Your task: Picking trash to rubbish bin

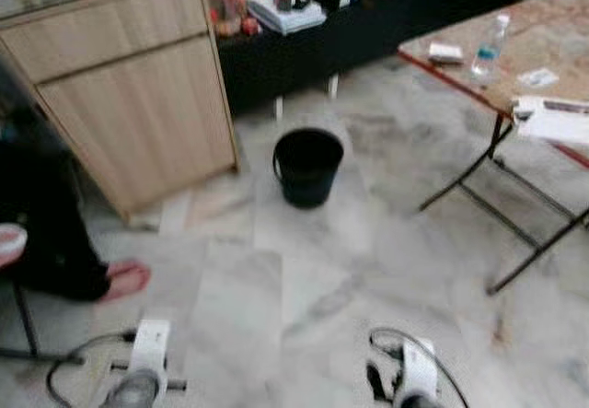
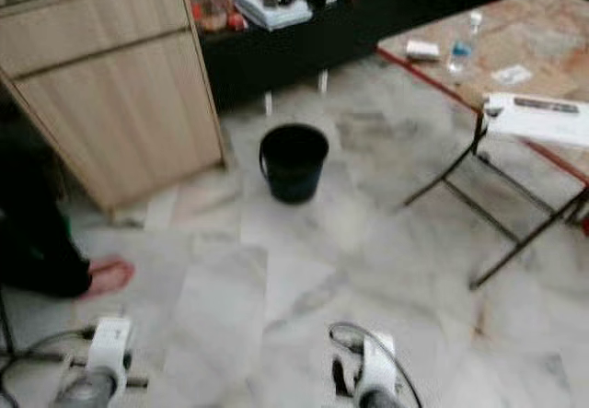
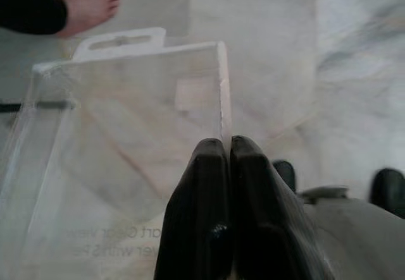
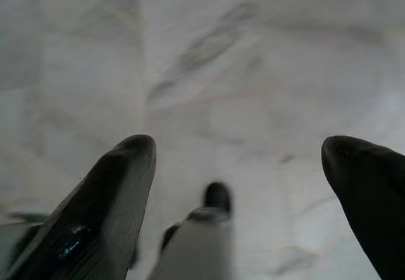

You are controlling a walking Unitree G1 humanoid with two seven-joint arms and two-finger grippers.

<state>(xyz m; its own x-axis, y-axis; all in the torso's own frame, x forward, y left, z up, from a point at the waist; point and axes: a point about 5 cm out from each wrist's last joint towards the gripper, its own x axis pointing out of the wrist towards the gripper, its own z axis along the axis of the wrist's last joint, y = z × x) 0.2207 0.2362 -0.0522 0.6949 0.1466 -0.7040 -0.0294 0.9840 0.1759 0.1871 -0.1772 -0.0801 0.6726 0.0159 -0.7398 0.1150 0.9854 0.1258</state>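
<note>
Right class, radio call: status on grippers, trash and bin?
Left gripper shut on clear plastic package. Right gripper open, empty, over marble floor. Black bin ahead on floor. Person's foot left of path, folding table right.

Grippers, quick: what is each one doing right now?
Left gripper: fingers shut on the edge of a clear plastic package.
Right gripper: fingers open, holding nothing, over the marble floor.
</note>
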